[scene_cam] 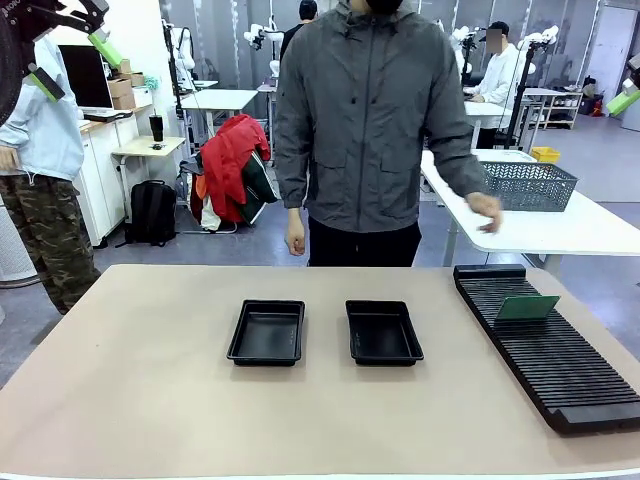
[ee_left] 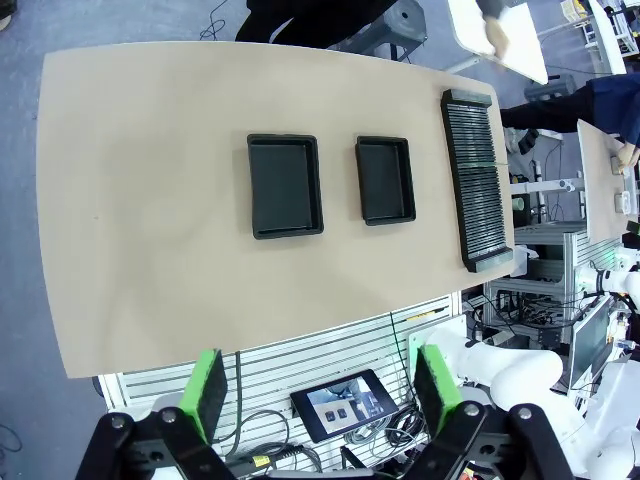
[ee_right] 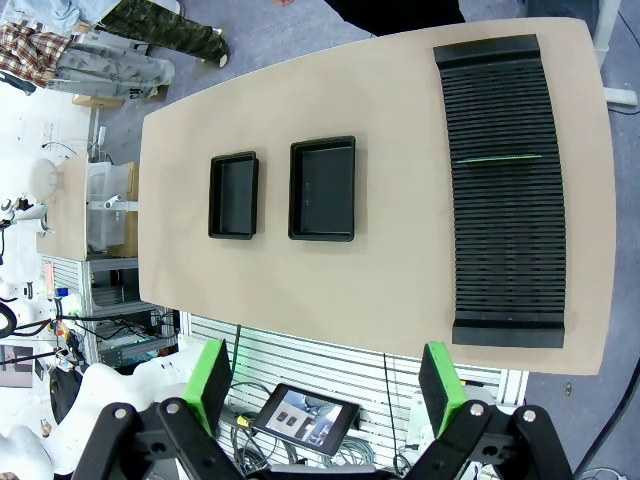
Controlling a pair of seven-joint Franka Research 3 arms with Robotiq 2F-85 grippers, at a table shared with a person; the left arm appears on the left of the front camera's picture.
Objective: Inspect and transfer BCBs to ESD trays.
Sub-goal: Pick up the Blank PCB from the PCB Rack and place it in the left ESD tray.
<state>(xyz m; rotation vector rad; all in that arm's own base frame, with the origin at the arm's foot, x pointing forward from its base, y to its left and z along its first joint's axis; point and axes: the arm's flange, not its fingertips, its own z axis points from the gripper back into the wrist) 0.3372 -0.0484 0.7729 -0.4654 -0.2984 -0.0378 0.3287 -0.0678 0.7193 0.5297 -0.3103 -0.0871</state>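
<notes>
While left fingers (ee_left: 207, 395) and right fingers (ee_right: 440, 385) are hanging spread and empty over bench (scene_cam: 150, 400), BCB (scene_cam: 527, 307) is standing on edge in rack (scene_cam: 560, 380) | long axis running across rack | right fingers sitting nearer

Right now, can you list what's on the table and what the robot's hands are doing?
table: tan
left tray: black, empty
right tray: black, empty
rack: long, black, slotted, on the robot's right
BCB: one green board standing in a rack slot
left gripper: open, high above the table, holding nothing
right gripper: open, high above the table, holding nothing
person: at the far side, one hand over another table
</notes>
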